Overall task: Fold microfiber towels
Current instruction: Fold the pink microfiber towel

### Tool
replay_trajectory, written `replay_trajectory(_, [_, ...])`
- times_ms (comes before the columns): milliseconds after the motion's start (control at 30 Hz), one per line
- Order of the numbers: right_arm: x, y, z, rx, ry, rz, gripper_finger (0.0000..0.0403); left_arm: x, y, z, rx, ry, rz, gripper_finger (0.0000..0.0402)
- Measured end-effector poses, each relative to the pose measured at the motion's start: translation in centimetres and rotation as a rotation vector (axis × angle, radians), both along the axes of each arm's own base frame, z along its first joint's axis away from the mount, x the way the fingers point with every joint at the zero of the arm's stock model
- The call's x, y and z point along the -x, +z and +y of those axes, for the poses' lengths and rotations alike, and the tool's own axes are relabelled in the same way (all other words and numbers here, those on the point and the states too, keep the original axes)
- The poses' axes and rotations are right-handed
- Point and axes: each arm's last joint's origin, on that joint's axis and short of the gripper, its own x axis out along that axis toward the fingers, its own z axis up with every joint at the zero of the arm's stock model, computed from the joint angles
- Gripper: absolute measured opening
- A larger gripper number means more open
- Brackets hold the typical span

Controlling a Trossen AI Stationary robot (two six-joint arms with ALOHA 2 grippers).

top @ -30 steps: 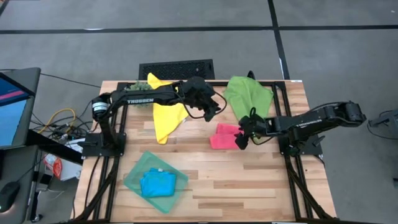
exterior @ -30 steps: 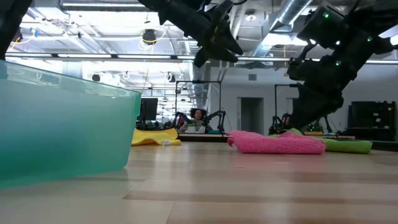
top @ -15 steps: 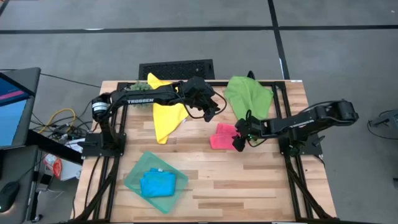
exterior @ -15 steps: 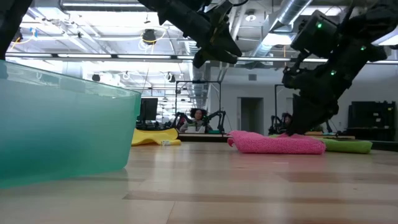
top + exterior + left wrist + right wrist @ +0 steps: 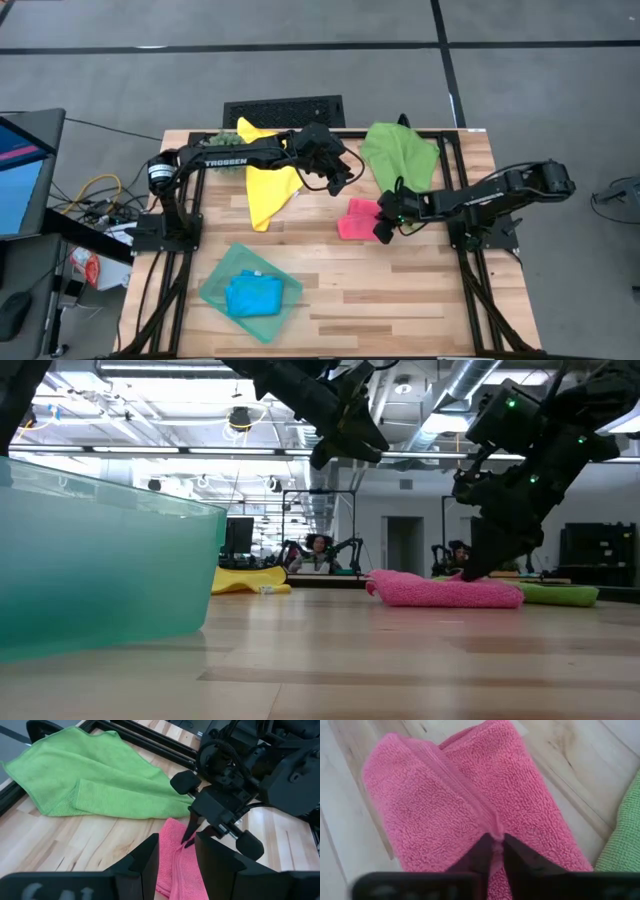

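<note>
The folded pink towel (image 5: 357, 218) lies right of the table's centre, and my right gripper (image 5: 383, 228) is shut on its right end. The green towel (image 5: 400, 150) lies spread at the far right, one corner folded over. Crumpled, the yellow towel (image 5: 268, 180) lies far left of centre. The blue towel (image 5: 250, 295) rests folded in the teal tray (image 5: 212, 290) at the near left. My left gripper (image 5: 340, 178) hovers open above the table between the yellow and green towels, holding nothing. My right gripper pinches between its two fingertips (image 5: 481, 851) the raised hem ridge (image 5: 491, 836) that runs along the top of the folded pink towel, at the towel's right end. The fingers slant down from the table's right. The towel lies flat on the table.
A small spiky green plant (image 5: 222, 140) sits at the far left corner. Bare wood stretches along the near edge right of the tray (image 5: 100, 560). Black frame rails (image 5: 455, 160) run along the table's sides.
My right gripper has sunk a little onto the pink towel's right end and shut on its top ridge. The towel lies where it was.
</note>
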Motion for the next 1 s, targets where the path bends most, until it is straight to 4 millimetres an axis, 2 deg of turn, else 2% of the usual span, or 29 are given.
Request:
replay_trajectory(100, [0.0,0.5,0.0,-0.015,-0.004,-0.029,0.0011,0.0,0.0,0.0,0.000,0.000,0.000,0.0118])
replay_trajectory(233, [0.4,1.4,-0.1,-0.042,-0.075,-0.078,0.0020,0.0,0.0,0.0,0.001,0.000,0.003,0.0118])
replay_trajectory(467, [1.9,2.8,-0.4,-0.013,-0.214,-0.099,0.0009,0.0,-0.1,-0.1,-0.005,0.005,0.008,0.0118])
replay_trajectory(667, [3.0,2.3,-0.7,0.010,-0.288,-0.004,0.0006,-0.2,-0.4,-0.1,-0.008,0.007,0.017,0.0118])
replay_trajectory(867, [2.8,2.2,-0.9,0.020,-0.303,-0.010,0.0009,-0.2,-0.5,-0.1,-0.081,-0.029,0.026,0.0118])
replay_trajectory(933, [2.9,2.2,-0.9,0.026,-0.307,-0.001,0.0010,-1.0,-1.4,-0.1,-0.119,-0.058,0.011,0.0118])
replay_trajectory(1000, [3.1,2.1,-1.0,0.027,-0.315,0.010,0.0010,-1.5,-3.5,0.0,-0.106,-0.089,0.042,0.0118])
